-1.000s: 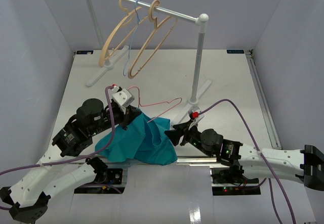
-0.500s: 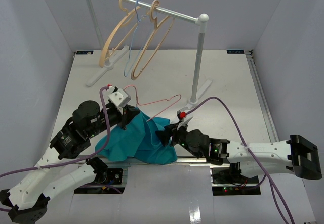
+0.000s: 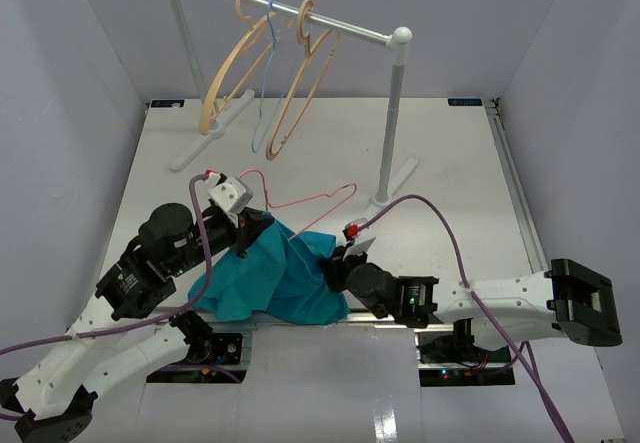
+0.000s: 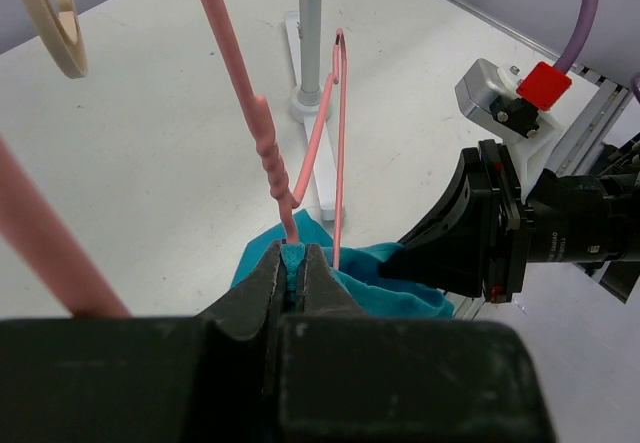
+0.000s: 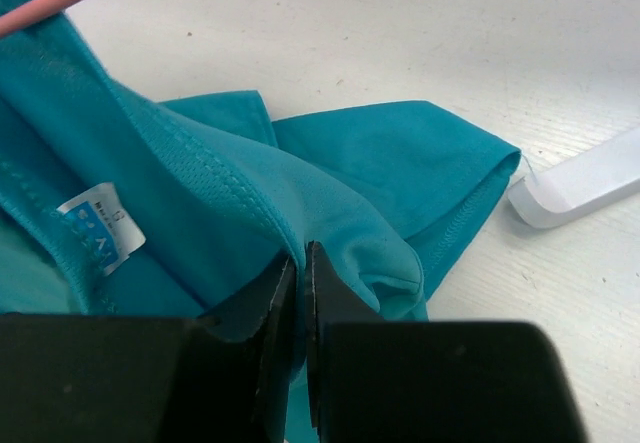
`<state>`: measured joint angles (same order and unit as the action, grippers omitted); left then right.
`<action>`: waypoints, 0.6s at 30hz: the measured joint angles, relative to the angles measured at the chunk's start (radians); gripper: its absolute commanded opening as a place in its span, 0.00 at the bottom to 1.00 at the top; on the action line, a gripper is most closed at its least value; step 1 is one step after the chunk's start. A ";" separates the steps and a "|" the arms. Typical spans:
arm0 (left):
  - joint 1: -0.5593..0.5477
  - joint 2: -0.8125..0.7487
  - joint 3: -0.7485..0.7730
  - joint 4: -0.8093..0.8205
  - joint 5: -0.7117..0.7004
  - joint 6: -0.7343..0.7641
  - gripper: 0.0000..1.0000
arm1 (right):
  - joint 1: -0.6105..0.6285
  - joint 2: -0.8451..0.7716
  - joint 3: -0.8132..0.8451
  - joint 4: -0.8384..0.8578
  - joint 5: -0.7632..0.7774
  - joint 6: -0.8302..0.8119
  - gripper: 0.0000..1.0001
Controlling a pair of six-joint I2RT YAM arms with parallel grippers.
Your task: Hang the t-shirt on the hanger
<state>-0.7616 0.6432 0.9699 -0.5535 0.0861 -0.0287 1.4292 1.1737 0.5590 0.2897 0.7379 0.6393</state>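
Observation:
The teal t-shirt (image 3: 268, 278) lies bunched at the table's near edge between the two arms. My left gripper (image 3: 256, 226) is shut at the shirt's top. In the left wrist view teal fabric (image 4: 292, 256) sits pinched between its jaws, and the twisted neck of the pink hanger (image 4: 340, 143) runs into the same pinch. The hanger (image 3: 312, 201) slants up and to the right over the table. My right gripper (image 3: 331, 263) is at the shirt's right side, shut on a fold of the t-shirt (image 5: 330, 193). A white label (image 5: 100, 225) shows to its left.
A white clothes rack (image 3: 391, 113) stands at the back, with two beige hangers (image 3: 300, 78) and a thin light-blue hanger (image 3: 266, 83) on its bar. Its right foot (image 3: 397, 185) lies just behind my right gripper. Walls close in the left and right sides.
My right gripper moved left into the shirt and closed on a fold of it. The left arm drifted slightly left, still holding the shirt and hanger.

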 measured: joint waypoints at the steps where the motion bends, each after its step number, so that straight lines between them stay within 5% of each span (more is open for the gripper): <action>1: 0.000 -0.006 0.000 -0.001 0.000 -0.003 0.00 | 0.000 -0.010 -0.003 -0.006 0.014 0.005 0.08; 18: -0.001 -0.051 0.000 -0.089 0.264 0.055 0.00 | -0.182 -0.549 -0.075 -0.249 0.137 -0.045 0.08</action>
<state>-0.7629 0.5924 0.9703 -0.6425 0.3497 0.0268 1.2470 0.6251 0.4837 0.0408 0.8750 0.5939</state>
